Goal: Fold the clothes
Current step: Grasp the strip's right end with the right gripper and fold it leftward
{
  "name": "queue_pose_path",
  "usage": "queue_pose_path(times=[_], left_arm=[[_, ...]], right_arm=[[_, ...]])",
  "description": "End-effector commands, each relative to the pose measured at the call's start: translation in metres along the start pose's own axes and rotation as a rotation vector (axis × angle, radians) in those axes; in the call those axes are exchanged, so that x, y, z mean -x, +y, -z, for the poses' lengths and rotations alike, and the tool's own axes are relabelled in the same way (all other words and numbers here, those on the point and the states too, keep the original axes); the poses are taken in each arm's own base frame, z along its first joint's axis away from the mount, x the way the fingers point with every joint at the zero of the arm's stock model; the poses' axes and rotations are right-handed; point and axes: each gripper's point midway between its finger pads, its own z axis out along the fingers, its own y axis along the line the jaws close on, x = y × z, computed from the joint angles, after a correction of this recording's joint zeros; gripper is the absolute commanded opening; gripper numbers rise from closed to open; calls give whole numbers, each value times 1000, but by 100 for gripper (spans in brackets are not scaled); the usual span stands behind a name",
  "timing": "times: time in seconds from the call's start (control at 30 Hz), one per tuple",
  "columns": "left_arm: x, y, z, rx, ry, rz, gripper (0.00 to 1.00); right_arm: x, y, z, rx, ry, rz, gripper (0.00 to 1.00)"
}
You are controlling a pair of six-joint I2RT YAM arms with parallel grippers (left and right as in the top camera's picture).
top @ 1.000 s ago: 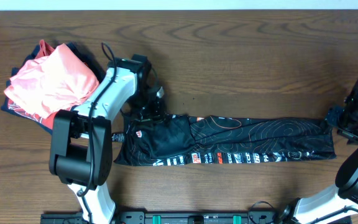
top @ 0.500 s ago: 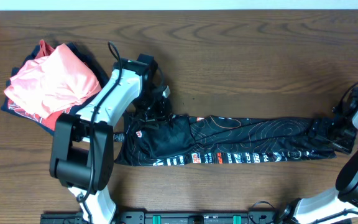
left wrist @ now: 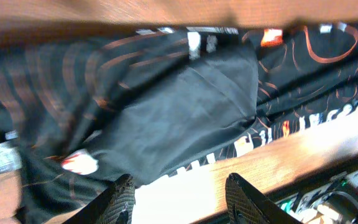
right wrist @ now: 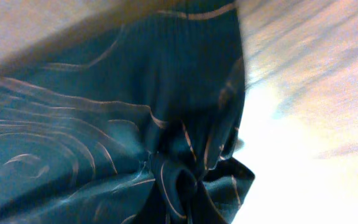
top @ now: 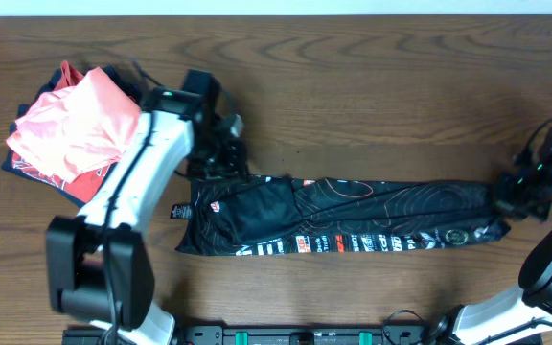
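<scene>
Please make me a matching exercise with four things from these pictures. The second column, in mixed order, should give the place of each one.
Things:
1. black jersey
2. pink garment pile
3. left gripper
4. right gripper

Places:
A. at the jersey's right end, on bunched cloth
B. far left corner of the table
C. stretched long across the table's middle
D. near the jersey's left end, fingers apart

Pairs: 1-C, 2-B, 3-D, 4-A
</scene>
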Motion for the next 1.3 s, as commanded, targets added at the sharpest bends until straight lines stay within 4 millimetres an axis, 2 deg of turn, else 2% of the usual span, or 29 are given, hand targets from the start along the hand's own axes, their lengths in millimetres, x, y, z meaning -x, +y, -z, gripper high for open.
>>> queue_pose_path(times=[0.0, 0.13, 0.3, 0.53, 0.77, 0.93, 0.97, 1.0, 1.07, 1.13, 1.2, 1.27], left_arm=[[3, 8, 27, 4, -84, 34, 49], [2, 15, 40, 1, -116, 58, 49], [-1, 17, 41, 1, -108, 68, 49], [-3, 17, 41, 3, -98, 72, 49], [-4, 17, 41, 3, -94, 74, 49], [-4, 17, 41, 3, -95, 74, 49], [-4, 17, 41, 3, -95, 74, 49], [-4, 17, 41, 3, -95, 73, 49], [-4, 17, 41, 3, -95, 73, 49], [-4, 17, 41, 3, -95, 73, 49], [-4, 17, 41, 3, -95, 73, 49], [-4, 17, 41, 3, -95, 73, 49]], right_arm=[[28, 6, 47, 16, -99, -3, 1], [18, 39, 72, 78, -91, 67, 1], [-18, 85, 77, 73, 3, 216, 1], [-72, 149, 60, 25, 115, 355, 1], [-114, 190, 35, -1, 154, 469, 1], [-132, 219, 22, 27, 130, 544, 1], [-134, 224, 21, 32, 123, 561, 3], [-135, 227, 20, 35, 115, 569, 10], [-137, 235, 19, 45, 99, 593, 32], [-140, 244, 19, 69, 90, 621, 36], [-143, 251, 19, 96, 87, 682, 49], [-139, 246, 18, 53, 68, 695, 51]])
